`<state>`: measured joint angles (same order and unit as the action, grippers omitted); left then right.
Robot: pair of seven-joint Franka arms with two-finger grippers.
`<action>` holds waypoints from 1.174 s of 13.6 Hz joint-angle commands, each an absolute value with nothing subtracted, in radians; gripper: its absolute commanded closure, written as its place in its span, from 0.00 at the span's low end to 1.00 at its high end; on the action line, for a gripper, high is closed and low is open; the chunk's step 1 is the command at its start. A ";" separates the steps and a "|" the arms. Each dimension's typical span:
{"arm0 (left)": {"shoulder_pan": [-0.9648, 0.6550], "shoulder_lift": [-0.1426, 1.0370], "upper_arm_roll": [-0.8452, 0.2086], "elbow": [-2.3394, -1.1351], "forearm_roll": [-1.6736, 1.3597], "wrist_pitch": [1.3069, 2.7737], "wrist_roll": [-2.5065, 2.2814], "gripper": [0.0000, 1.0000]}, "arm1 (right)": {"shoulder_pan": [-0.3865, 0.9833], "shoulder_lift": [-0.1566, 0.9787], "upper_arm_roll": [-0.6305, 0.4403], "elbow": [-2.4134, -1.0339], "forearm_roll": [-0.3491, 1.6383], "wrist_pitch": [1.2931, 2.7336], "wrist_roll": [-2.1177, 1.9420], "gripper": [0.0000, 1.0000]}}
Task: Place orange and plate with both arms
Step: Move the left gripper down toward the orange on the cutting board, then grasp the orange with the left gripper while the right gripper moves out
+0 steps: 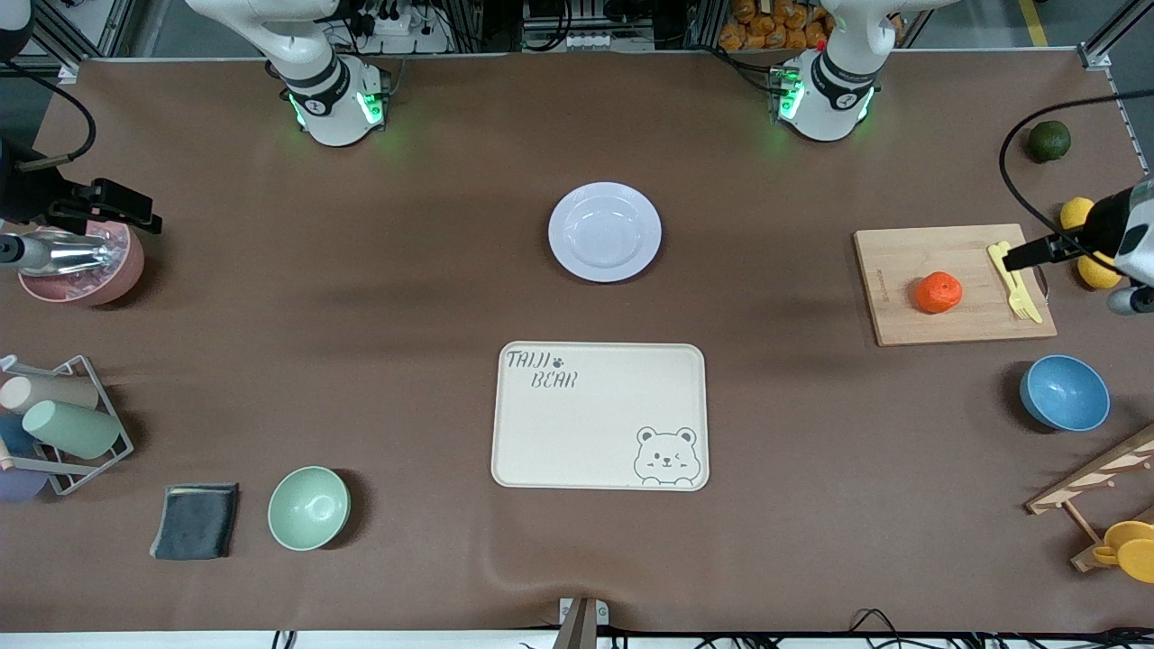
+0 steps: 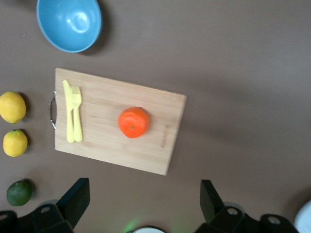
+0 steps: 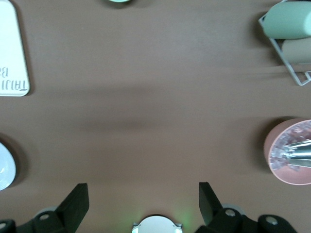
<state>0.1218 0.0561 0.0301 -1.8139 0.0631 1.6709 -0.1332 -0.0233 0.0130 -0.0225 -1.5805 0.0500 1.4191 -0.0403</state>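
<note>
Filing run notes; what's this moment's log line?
orange on cutting board | plate on table | left gripper open above orange | right gripper open above table

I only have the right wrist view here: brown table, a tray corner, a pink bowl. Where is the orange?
Observer: The orange sits on a wooden cutting board toward the left arm's end of the table, apart from the yellow fork and knife on that board.
Operator: And the plate?
Observer: The plate lies bare mid-table, farther from the front camera than the bear-print tray.
Operator: Is the left gripper on the orange?
Observer: No. The left gripper hangs open high above the board and holds nothing.
</note>
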 commanded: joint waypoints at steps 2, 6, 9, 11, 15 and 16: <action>0.193 0.028 0.020 -2.073 0.089 1.892 -0.120 0.00 | -0.035 0.009 -0.015 -1.650 0.144 1.413 -0.032 0.00; 0.245 0.115 0.020 -2.201 0.089 2.099 -0.118 0.00 | -0.035 0.009 -0.015 -1.726 0.209 1.446 -0.032 0.00; 0.249 0.181 0.021 -2.223 0.094 2.148 -0.117 0.00 | -0.014 0.012 -0.015 -1.779 0.251 1.514 -0.032 0.00; 0.259 0.209 0.020 -2.223 0.158 2.177 -0.117 0.00 | 0.027 0.014 -0.015 -1.825 0.252 1.598 -0.031 0.00; 0.288 0.245 0.017 -2.223 0.167 2.206 -0.117 0.00 | 0.063 0.048 -0.015 -1.822 0.267 1.634 -0.032 0.00; 0.294 0.247 0.015 -2.223 0.164 2.206 -0.117 0.00 | 0.081 0.046 -0.015 -1.818 0.265 1.631 -0.032 0.00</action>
<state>0.2747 0.2384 0.0286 -2.2232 0.1440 2.1895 -0.1273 0.0526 0.0503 -0.0156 -1.8211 0.2522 1.6276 -0.0384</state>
